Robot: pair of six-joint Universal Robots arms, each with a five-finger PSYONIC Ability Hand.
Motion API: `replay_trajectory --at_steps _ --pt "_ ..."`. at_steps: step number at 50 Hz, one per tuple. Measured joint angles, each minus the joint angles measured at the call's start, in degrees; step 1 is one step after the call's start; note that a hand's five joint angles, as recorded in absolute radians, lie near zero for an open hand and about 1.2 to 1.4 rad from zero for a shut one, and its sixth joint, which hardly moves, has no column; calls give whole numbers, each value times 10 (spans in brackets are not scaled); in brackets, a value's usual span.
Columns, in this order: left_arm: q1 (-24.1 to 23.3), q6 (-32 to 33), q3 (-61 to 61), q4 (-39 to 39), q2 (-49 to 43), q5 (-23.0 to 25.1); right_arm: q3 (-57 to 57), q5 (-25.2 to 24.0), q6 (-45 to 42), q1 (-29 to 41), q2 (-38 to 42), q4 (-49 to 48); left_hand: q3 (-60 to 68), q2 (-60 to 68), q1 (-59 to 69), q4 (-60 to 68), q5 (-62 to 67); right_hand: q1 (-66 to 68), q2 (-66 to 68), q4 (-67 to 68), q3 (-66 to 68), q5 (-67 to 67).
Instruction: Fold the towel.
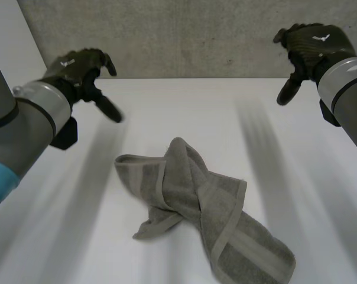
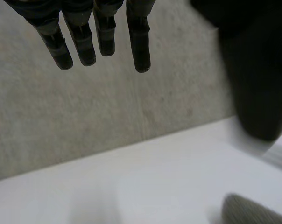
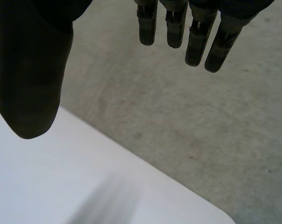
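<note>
Head view: grey towel (image 1: 196, 207) lies crumpled and twisted on the white table (image 1: 184, 112), front-middle. One end is bunched. The other end lies flatter toward the robot's right, with a woven band across it. Neither hand touches it. Left hand (image 1: 78, 68) hovers over the far-left part of the table. Right hand (image 1: 311, 44) is raised at far right, in front of the grey wall (image 1: 184, 35). Both are well apart from the towel.

Head view mostly gives the backs of the hands, so finger state reads better from the wrist cams.

Left wrist view: fingers (image 2: 85, 46) straight, slightly spread, thumb (image 2: 257, 84) held away from them. Nothing between, so it's empty. A rounded grey bit of towel sits on the table on the thumb side, cut off by the frame. Can't tell which part of the towel it is.

Right wrist view: fingers (image 3: 197, 42) straight, thumb (image 3: 31, 88) wide apart, also empty. Past the fingertips are the table edge and a grey concrete surface.

Hard to make out: the towel's corners are mostly tucked into the twist. Can't tell how high either hand is above the table.
</note>
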Motion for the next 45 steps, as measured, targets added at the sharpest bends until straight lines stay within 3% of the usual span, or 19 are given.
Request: replay_trajectory --at_steps 8,13,19,27,36,45 --pt "-19 60 -83 -28 23 15 81 -101 -164 -11 -20 28 0 1 0 0 1 0 0 0 0 0" --pt "-28 123 -183 -28 40 59 188 -172 -256 -24 -49 43 1 1 1 0 17 0 0 0 0 0" --pt "-31 154 -276 -10 43 101 316 -256 -301 -48 -92 37 1 1 1 0 18 5 0 0 1 2" --pt "-47 147 -315 59 1 109 458 -345 -298 -62 -126 -45 1 1 1 0 20 27 1 7 14 29" --pt "-57 101 -289 107 -64 107 550 -338 -280 -53 -126 -177 1 1 1 0 20 44 17 33 35 48" --pt "-76 43 -250 116 -118 106 562 -297 -267 -51 -108 -217 1 1 1 0 20 44 17 33 35 49"
